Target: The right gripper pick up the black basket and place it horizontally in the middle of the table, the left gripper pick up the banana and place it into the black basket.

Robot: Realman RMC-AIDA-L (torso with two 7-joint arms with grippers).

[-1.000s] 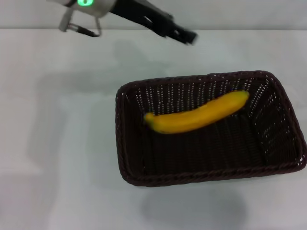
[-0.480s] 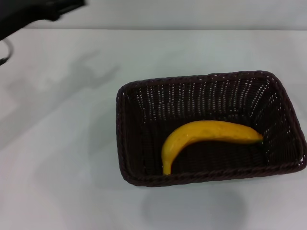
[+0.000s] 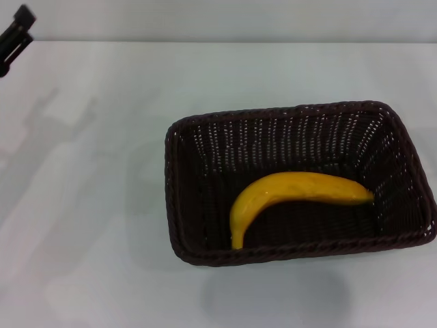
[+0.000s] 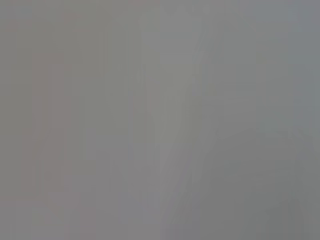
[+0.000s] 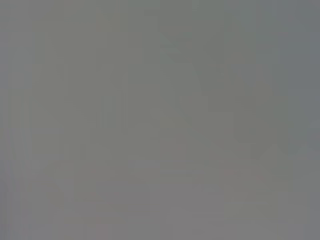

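The black basket (image 3: pixel 184 232) lies lengthwise across the white table (image 3: pixel 89 205), a little right of the middle in the head view. The yellow banana (image 3: pixel 287 195) lies inside it on the bottom, curved, with one end near the front wall and the other toward the right wall. Only a black tip of my left gripper (image 3: pixel 15 37) shows at the far left edge of the head view, far from the basket. My right gripper is out of view. Both wrist views show only plain grey.
The table's far edge meets a pale wall along the top of the head view. Faint shadows of the left arm lie on the table at the left.
The banana dropped from the left gripper into the basket and settled on its bottom. The left arm swung away from above the basket to the far left edge of the view.
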